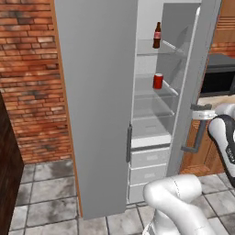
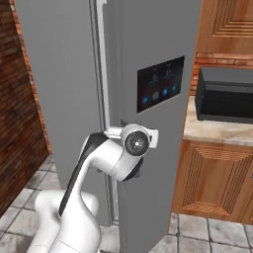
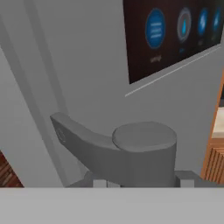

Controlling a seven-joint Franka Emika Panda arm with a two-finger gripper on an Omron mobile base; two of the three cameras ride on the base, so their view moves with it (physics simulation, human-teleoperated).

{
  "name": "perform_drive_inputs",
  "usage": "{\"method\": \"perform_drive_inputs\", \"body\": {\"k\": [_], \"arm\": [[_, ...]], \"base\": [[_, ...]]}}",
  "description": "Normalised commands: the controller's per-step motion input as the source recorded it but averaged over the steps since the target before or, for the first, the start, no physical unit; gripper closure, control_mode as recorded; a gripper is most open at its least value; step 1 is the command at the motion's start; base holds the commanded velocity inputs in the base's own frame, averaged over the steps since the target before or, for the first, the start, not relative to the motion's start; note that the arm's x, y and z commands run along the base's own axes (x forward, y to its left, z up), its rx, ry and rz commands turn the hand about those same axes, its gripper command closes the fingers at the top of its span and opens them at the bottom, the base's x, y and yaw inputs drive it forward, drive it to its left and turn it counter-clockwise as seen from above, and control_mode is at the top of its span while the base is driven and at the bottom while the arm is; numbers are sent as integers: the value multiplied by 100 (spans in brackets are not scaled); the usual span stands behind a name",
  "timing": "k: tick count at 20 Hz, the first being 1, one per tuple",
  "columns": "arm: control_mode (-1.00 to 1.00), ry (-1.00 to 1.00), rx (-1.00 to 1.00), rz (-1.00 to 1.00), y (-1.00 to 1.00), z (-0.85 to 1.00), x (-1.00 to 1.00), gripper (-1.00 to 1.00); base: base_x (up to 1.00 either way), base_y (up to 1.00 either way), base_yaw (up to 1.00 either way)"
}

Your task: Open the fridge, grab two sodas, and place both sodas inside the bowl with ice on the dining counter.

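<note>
At the right edge of the left base view, the gripper (image 1: 198, 111) sits at the long grey bar handle (image 1: 196, 133) of the tall grey fridge (image 1: 98, 105); its grip can't be judged. Upper centre, the short red can (image 1: 158, 81) and slim brown bottle (image 1: 157, 36) stand on glass shelves: likely light, slippery; grasp mid-body.

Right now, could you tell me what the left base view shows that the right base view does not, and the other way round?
The left base view looks into the open fridge: the cola bottle on an upper shelf, the red can one shelf lower, and white drawers below. The right base view shows the door's dark display panel. Both show the grey fridge, the white arm at the right-hand door, and the tiled floor.
</note>
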Motion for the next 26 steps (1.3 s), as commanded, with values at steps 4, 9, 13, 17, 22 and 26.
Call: {"method": "perform_drive_inputs", "body": {"k": [4, 9, 13, 17, 22, 26], "arm": [[-100, 7, 8, -7, -15, 48, -81, 100], [-100, 0, -2, -5, 13, 7, -61, 100], [-100, 0, -5, -2, 21, -6, -8, -100], [-100, -3, -6, -2, 12, 0, -15, -100], [-100, -4, -2, -2, -2, 0, -24, -100], [-100, -10, 0, -4, -19, 0, -43, -100]], "base": [[0, 0, 0], [0, 0, 0], [0, 0, 0], [0, 0, 0], [0, 0, 0], [0, 0, 0]]}}
